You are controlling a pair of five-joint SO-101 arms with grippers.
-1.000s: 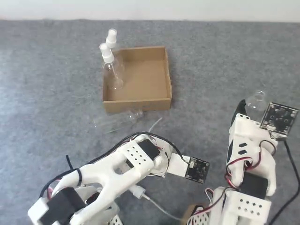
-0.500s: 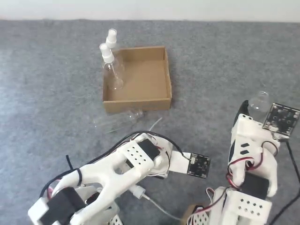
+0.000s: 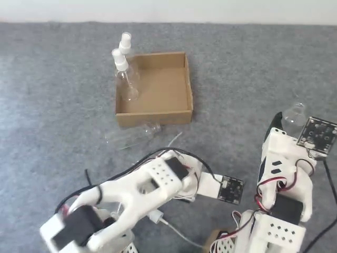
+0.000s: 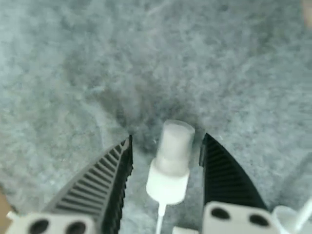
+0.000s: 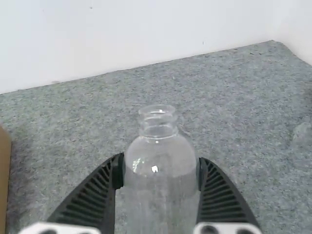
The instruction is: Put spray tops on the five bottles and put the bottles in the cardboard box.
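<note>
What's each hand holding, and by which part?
Right hand grips the uncapped clear bottle by its body, below the shoulder. Left hand holds nothing, open astride a spray top.

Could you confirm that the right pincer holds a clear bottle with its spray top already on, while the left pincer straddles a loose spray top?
Not quite: the right wrist view shows the clear bottle in the right pincer with an open neck, no top on. The left pincer does straddle a loose spray top.
</note>
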